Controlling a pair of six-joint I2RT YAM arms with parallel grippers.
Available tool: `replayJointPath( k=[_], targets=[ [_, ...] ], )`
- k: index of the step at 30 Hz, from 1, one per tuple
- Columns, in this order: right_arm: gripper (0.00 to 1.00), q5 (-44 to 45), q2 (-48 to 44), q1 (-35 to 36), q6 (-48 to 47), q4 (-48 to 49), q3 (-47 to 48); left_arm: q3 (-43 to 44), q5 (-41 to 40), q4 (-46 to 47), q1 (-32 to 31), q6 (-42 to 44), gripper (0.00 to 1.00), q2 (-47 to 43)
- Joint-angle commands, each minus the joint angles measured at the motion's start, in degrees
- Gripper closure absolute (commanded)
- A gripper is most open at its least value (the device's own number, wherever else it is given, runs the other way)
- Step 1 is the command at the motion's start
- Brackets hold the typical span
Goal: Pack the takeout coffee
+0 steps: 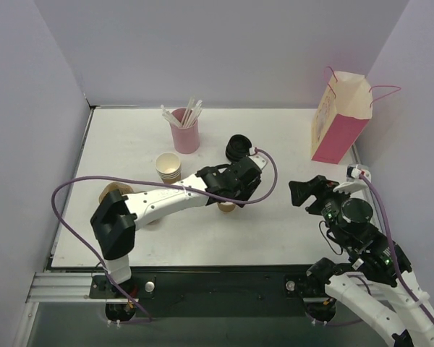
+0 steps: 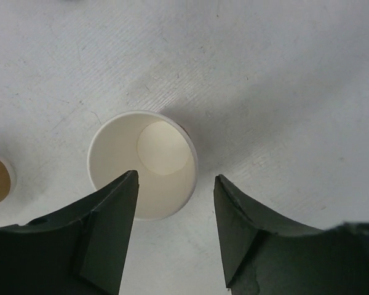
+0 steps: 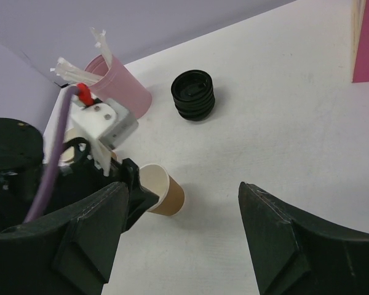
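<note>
A small brown kraft-paper cup [image 1: 226, 207] stands upright mid-table with no lid on; its white inside shows in the left wrist view [image 2: 142, 165] and its side in the right wrist view [image 3: 166, 192]. A stack of black lids [image 1: 238, 147] sits apart behind it and also shows in the right wrist view [image 3: 194, 95]. My left gripper [image 1: 229, 194] hovers just over the cup, jaws open [image 2: 176, 178], with the left finger over the rim. My right gripper [image 1: 298, 194] is open and empty [image 3: 183, 185], to the right of the cup. The pink-and-cream bag [image 1: 340, 119] stands at the far right.
A pink cup of white straws [image 1: 186, 130] stands at the back centre. A stack of kraft cups [image 1: 168, 167] is behind the left arm, and a brown pulp carrier [image 1: 116, 194] is further left. The left arm's purple cable [image 1: 271, 177] loops towards the right gripper.
</note>
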Motion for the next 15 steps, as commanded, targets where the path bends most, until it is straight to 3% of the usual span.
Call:
replayJointPath(
  k=[1, 4, 7, 11, 15],
  targets=[
    [0.26, 2.17, 5.36, -0.32, -1.72, 3.27, 2.66, 3.62, 2.29, 0.56, 2.40, -0.05, 0.31, -9.53],
    [0.26, 3.13, 11.16, -0.50, -2.95, 5.73, 4.41, 0.38, 3.79, 2.84, 5.75, 1.44, 0.15, -15.50],
    [0.26, 3.23, 18.63, -1.29, -4.27, 8.19, 7.05, -4.81, 5.90, 5.12, 9.53, 3.81, 0.09, -21.83],
    [0.26, -3.17, 31.96, -5.06, -3.67, 10.04, 12.05, -12.80, 7.66, 8.73, 13.74, 7.42, 0.07, -32.09],
    [0.27, -7.23, 41.74, -9.19, -0.60, 15.12, 16.18, -25.52, 3.90, 15.93, 14.80, 10.23, 0.03, -41.52]
  ],
)
